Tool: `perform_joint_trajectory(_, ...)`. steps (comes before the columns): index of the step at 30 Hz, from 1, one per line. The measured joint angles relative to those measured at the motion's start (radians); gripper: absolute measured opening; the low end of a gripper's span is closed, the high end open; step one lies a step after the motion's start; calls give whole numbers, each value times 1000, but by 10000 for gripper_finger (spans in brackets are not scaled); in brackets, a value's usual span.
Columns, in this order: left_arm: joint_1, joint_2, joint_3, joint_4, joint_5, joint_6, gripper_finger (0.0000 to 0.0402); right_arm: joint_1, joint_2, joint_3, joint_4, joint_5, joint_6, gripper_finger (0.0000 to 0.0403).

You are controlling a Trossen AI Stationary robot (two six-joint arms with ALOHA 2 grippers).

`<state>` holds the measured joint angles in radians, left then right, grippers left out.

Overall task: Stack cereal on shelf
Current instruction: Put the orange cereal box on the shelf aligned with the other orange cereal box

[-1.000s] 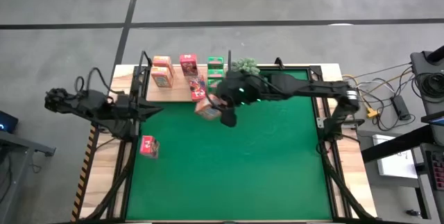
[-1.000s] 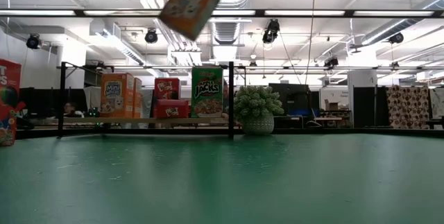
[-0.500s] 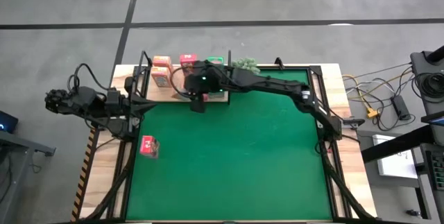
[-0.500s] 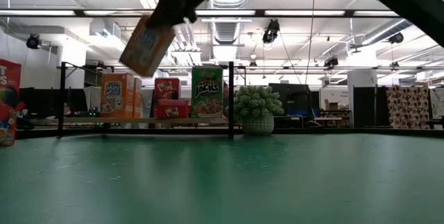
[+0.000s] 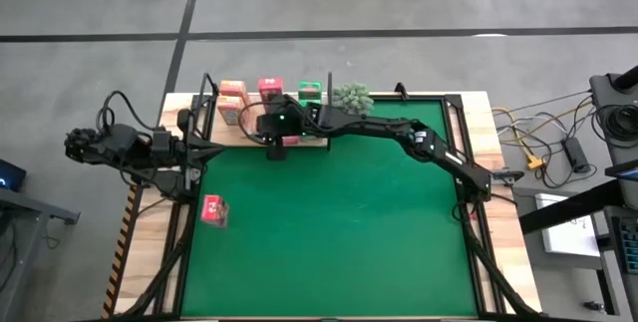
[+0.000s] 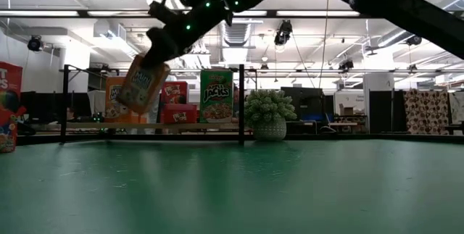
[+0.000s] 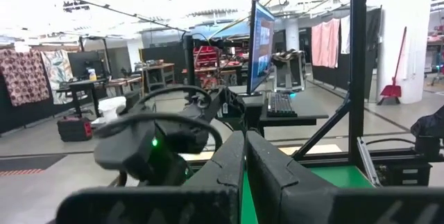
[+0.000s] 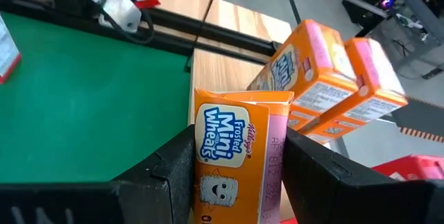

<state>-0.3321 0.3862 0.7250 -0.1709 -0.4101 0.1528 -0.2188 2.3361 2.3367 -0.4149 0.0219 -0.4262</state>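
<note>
Upper centre of the high view: right gripper (image 5: 276,143) clamped on small orange printed cardboard cereal box (image 6: 142,83), tilted, above light wood shelf board (image 5: 249,129). Advise levelling before lowering beside shelved orange boxes (image 8: 326,78). Left gripper (image 7: 244,175) closed, parked at left edge.

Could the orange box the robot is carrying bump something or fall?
Maybe. The right end effector holds an orange cereal box tilted in the air, right beside the two orange boxes on the shelf, so it could knock them over. Tilted like that, it might also land crooked and tip.
</note>
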Motion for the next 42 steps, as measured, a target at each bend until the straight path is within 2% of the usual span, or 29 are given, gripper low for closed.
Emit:
perform_joint_trajectory(8,0,7,-1,-3,0,0,0,-6,38,0,30,4,6,175)
perform_joint_trajectory(21,0,14,-1,-1,0,0,0,-5,52,0,61,4,7,254)
perform_joint_trajectory(28,0,15,-2,-6,-6,-7,0,-5,49,0,48,4,14,270)
perform_joint_trajectory(30,-1,15,-9,-20,-58,-31,0,-5,33,-2,15,4,11,269)
perform_joint_trajectory(35,0,39,-32,-120,-302,-147,0,4,-59,-1,-114,3,-15,259)
perform_joint_trajectory(37,0,67,-33,-168,-332,-194,0,9,-97,0,-186,1,-18,254)
perform_joint_trajectory(42,2,156,-33,-181,-333,-240,0,21,-184,-1,-388,-4,-8,241)
